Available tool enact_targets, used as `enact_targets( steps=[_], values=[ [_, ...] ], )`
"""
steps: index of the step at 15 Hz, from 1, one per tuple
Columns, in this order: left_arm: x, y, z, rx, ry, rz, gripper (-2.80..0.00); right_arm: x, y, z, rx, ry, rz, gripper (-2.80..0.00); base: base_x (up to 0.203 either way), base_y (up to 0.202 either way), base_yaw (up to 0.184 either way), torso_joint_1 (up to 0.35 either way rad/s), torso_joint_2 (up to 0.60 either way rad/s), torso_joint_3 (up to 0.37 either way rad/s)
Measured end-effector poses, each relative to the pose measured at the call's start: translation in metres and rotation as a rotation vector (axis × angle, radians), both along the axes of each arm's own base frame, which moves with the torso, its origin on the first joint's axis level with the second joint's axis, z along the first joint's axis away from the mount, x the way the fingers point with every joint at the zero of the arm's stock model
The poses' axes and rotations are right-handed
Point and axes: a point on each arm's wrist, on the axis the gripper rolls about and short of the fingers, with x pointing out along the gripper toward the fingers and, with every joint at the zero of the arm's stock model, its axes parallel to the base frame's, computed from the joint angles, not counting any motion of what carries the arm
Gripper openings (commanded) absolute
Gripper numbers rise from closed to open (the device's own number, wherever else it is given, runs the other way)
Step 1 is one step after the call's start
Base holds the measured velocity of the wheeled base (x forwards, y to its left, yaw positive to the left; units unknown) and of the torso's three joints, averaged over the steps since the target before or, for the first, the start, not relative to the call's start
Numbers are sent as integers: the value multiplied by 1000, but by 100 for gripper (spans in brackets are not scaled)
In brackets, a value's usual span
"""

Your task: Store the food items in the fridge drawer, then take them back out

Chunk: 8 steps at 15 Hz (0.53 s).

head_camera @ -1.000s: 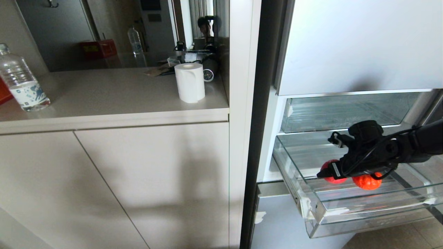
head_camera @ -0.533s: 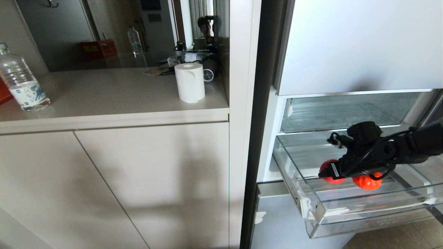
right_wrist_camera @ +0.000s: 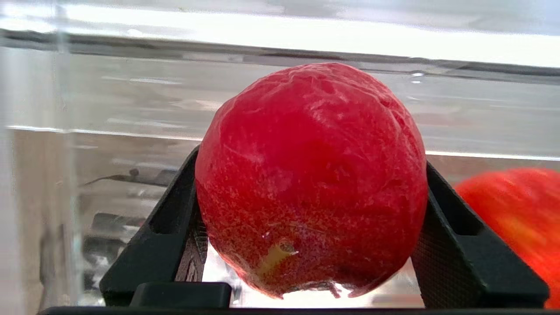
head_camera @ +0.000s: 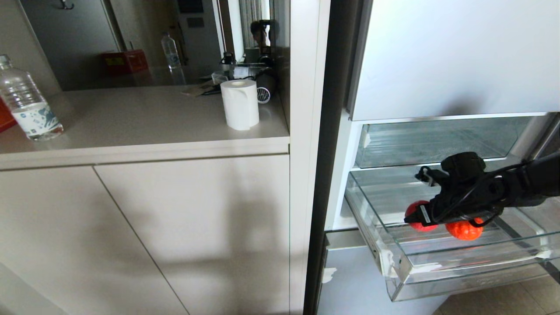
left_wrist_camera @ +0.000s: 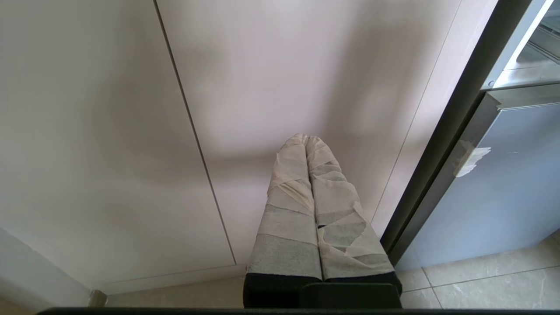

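The right claw (right_wrist_camera: 310,245) has just closed from wide open and now pinches the red fruit (right_wrist_camera: 311,175) in the fridge drawer (head_camera: 459,273), bumpy orange fruit (head_camera: 464,230) at its three o'clock: retrieval is starting. The left claw (left_wrist_camera: 306,142) hangs pressed together.

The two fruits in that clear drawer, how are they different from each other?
The red fruit has smooth, slightly wrinkled skin; the orange fruit looks bumpy and paler. The red fruit sits between the fingers of the right pincer, which press both its sides; the orange fruit lies free beside it. The red fruit is nearer the drawer's left wall. Both are round, similar in size, and inside the drawer.
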Motion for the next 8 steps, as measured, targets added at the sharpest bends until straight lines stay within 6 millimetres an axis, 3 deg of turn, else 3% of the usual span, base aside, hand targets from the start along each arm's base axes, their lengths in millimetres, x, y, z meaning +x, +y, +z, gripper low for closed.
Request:
enact_targets(
  steps=[3,8],
  values=[
    [0,0,0,0,0,0,-280,-20,1,30,2,-63,-7,-280,0,0,0,0,0,0],
    [0,0,0,0,0,0,-280,-79,1,77,-23,-171,-41,-280,0,0,0,0,0,0]
  ],
)
